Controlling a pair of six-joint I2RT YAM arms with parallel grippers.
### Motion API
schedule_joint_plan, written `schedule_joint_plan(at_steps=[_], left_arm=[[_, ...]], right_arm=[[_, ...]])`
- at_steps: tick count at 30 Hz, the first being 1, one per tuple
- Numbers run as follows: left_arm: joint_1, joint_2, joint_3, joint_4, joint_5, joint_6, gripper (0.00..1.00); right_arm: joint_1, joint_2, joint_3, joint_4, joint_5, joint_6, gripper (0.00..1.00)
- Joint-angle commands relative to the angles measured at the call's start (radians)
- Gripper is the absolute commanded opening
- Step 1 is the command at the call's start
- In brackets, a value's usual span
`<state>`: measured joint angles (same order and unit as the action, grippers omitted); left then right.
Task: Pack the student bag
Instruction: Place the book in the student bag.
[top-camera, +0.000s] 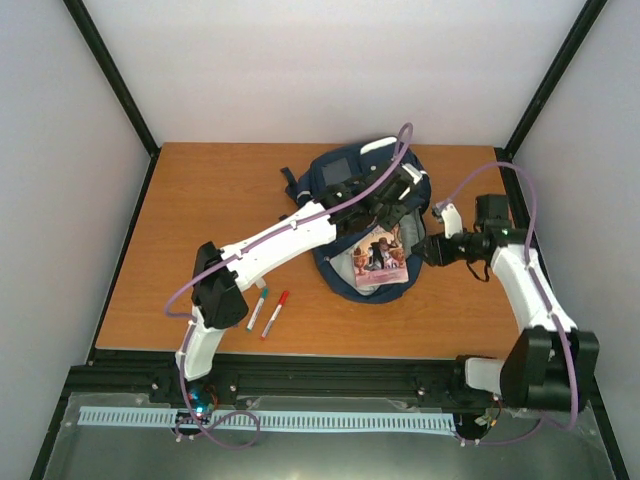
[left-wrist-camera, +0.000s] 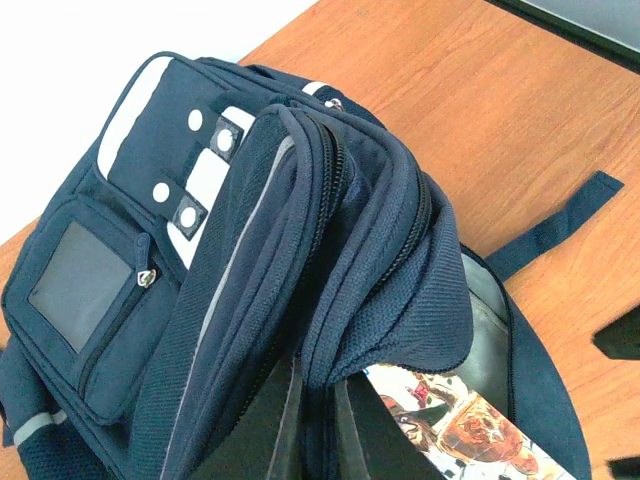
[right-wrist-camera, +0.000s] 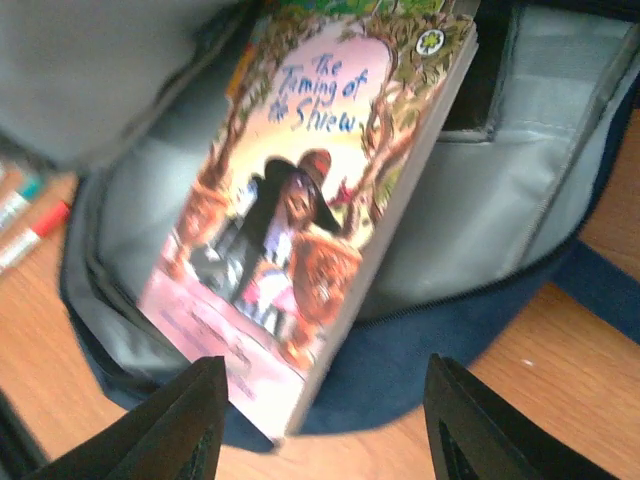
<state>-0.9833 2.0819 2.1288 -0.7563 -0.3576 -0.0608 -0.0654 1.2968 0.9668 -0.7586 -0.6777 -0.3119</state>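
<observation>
R claw (top-camera: 427, 248) just beside student bag (top-camera: 338, 172)

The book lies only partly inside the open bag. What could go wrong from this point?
1. The book leans on the grey lining, its lower corner over the rim of the student bag; it may slide out.
2. The left gripper holds the flap up; if released, the flap could drop onto the book.
3. The open right gripper sits close to the book and could knock it.

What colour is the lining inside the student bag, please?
The lining is pale grey, shown best in the right wrist view, behind the book.
</observation>
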Motion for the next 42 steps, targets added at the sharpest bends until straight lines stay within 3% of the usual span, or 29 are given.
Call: schedule_joint_plan(at_steps=[1, 6, 10, 14, 20, 26, 33, 42], left_arm=[[0.008, -0.107, 0.003, 0.068, -0.019, -0.050, 0.01], [0.009, -0.109, -0.003, 0.048, 0.000, -0.059, 0.01], [0.009, -0.118, -0.029, 0.040, 0.004, -0.064, 0.01], [0.008, -0.140, -0.066, 0.060, 0.010, -0.070, 0.01], [0.008, -0.149, -0.067, 0.045, 0.028, -0.082, 0.01], [0.008, -0.153, -0.064, 0.029, 0.039, -0.074, 0.01], [0.008, -0.141, -0.050, 0.018, 0.050, -0.074, 0.01], [0.008, -0.129, -0.045, 0.013, 0.083, -0.076, 0.01]], right_arm=[[0.004, -0.153, -0.130, 0.068, 0.133, -0.209, 0.54], [0.020, -0.368, -0.245, 0.074, 0.168, -0.410, 0.46], [0.045, -0.500, -0.290, 0.095, 0.179, -0.483, 0.46], [0.157, -0.550, -0.302, 0.107, 0.231, -0.553, 0.48], [0.414, -0.492, -0.320, 0.192, 0.496, -0.580, 0.49], [0.555, -0.433, -0.367, 0.276, 0.633, -0.635, 0.54], [0.664, -0.340, -0.410, 0.382, 0.751, -0.648, 0.57], [0.679, -0.217, -0.416, 0.473, 0.792, -0.706, 0.57]])
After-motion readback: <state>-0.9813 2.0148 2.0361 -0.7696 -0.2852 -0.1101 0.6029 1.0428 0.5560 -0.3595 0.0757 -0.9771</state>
